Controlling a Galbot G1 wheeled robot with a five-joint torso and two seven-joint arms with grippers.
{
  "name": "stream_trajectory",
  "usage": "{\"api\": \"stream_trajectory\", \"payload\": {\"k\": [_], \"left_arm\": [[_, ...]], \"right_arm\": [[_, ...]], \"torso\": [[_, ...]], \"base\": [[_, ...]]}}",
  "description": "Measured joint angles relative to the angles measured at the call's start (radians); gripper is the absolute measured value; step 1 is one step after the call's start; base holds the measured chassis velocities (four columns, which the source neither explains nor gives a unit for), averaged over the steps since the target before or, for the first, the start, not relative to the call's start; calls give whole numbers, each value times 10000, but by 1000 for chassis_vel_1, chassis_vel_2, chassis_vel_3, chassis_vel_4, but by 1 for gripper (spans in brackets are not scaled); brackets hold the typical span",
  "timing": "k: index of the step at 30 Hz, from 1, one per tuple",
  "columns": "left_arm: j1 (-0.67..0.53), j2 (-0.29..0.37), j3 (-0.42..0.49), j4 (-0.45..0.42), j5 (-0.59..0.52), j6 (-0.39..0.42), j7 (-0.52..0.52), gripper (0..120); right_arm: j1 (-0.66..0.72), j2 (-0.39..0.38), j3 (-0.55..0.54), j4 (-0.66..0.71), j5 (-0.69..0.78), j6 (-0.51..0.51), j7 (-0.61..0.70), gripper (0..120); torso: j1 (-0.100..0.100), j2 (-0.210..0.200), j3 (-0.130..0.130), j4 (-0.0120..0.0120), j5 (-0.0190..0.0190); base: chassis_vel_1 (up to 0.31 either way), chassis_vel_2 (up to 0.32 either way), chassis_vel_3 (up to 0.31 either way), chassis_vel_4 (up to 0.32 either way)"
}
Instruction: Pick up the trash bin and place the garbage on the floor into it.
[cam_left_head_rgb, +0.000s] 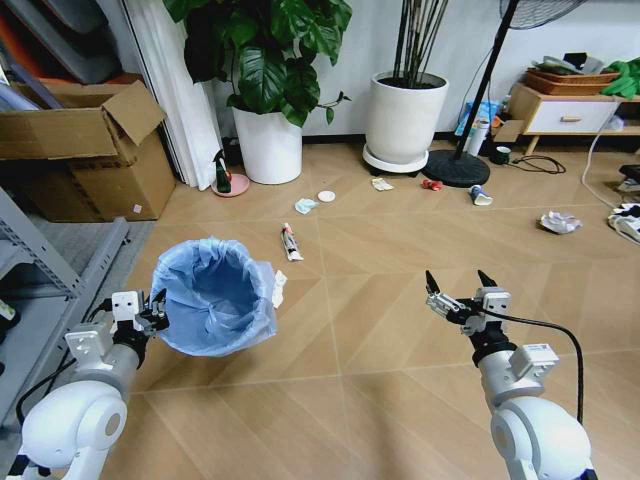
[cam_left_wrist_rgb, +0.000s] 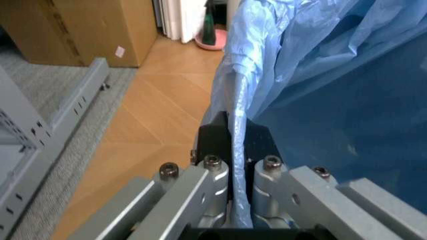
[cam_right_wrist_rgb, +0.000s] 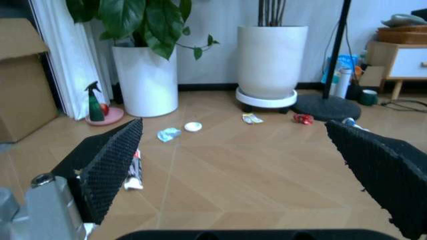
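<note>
— Over the floor (cam_left_head_rgb: 400, 330), why does the left gripper (cam_left_head_rgb: 152, 312) pinch the trash bin (cam_left_head_rgb: 215, 295) by its rim?
— To carry it upright; the right gripper (cam_left_head_rgb: 458, 288), spread and empty, faces the garbage (cam_left_head_rgb: 290, 240) ahead.

We could not see the dark body of the trash bin (cam_left_head_rgb: 215, 295) — its blue bag covered the rim and wall beside the left gripper (cam_left_head_rgb: 157, 310). In the left wrist view the bag (cam_left_wrist_rgb: 320, 75) ran off the picture's edge and hid the floor beyond the fingers (cam_left_wrist_rgb: 217, 132). Far ahead of the right gripper (cam_left_head_rgb: 460, 285), the red scrap (cam_right_wrist_rgb: 303, 118) and the pale wrapper (cam_right_wrist_rgb: 252, 118) were too small for us to identify — any print was unreadable.
</note>
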Motion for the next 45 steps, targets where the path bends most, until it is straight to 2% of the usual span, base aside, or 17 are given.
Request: {"api": "stream_trajectory", "payload": {"k": [25,30,35,45], "left_arm": [[-95,-34,18,178,14,0,-2,0],[-110,-59,22,239,14,-1,13,0],[-219,-122,56,379,14,-7,19,0],[-489,-62,205,696,8,-36,154,0]], "right_arm": [[102,36,-4,-384,-73,111,-27,100],[394,-11,-86,-955,-35,64,63,100],[956,-215,-306,-2297,23,86,16,100],[1721,-372,-1044,-4227,-6,224,-767,100]], "torso": [[2,1,2,-1,-4],[3,1,2,-1,-2],[1,1,0,0,1],[1,1,1,-1,0]], "base": [[-5,288,8,-291],[-45,24,22,-34],[-10,-61,-8,44],[0,-6,-1,6]]}}
